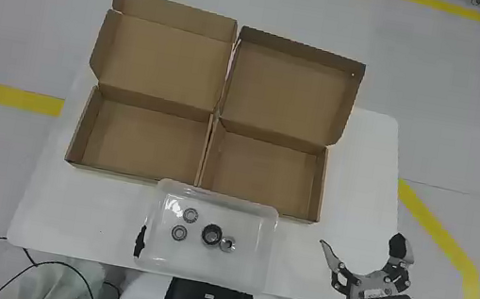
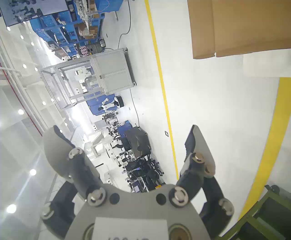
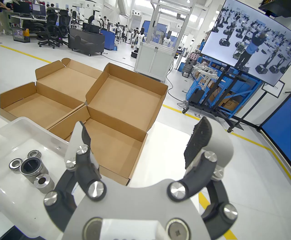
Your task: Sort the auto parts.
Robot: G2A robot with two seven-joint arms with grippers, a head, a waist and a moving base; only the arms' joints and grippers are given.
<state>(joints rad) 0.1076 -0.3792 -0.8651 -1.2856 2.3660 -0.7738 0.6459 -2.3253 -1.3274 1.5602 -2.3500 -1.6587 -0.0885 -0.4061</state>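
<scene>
Steel parts (image 1: 179, 232), four, close together in a clear tray (image 1: 251, 228) at the middle of the desk's (image 1: 365, 171) near edge: two ringed bearings (image 1: 192, 211), one dark sleeve (image 1: 211, 235), one plain bush (image 1: 228, 243), none lifted. Behind the tray, two cardboard boxes (image 1: 141, 138), lids back, touching side by side and reaching toward the far edge, both bare inside.

Step in hand, by judgement: the very start of sorting, before the first pick.

Right gripper (image 1: 364, 256) over the near right corner, beside the tray and apart from it. Fingers spread wide, holding nothing. Points across the right box (image 1: 265, 173) toward the far edge.

Left gripper (image 2: 125, 134) apparently out beyond the desk, turned mostly level across the room, with a box flap (image 2: 238, 27) ahead of it. Fingers likewise wide and empty.

Next move, likely: swing the right gripper sideways over the tray, tip it down, and narrow the fingers around one part without nudging its close neighbours. The bush, nearest that gripper, seems the easiest choice. Calls for a clean descent inside the tray's wall.
</scene>
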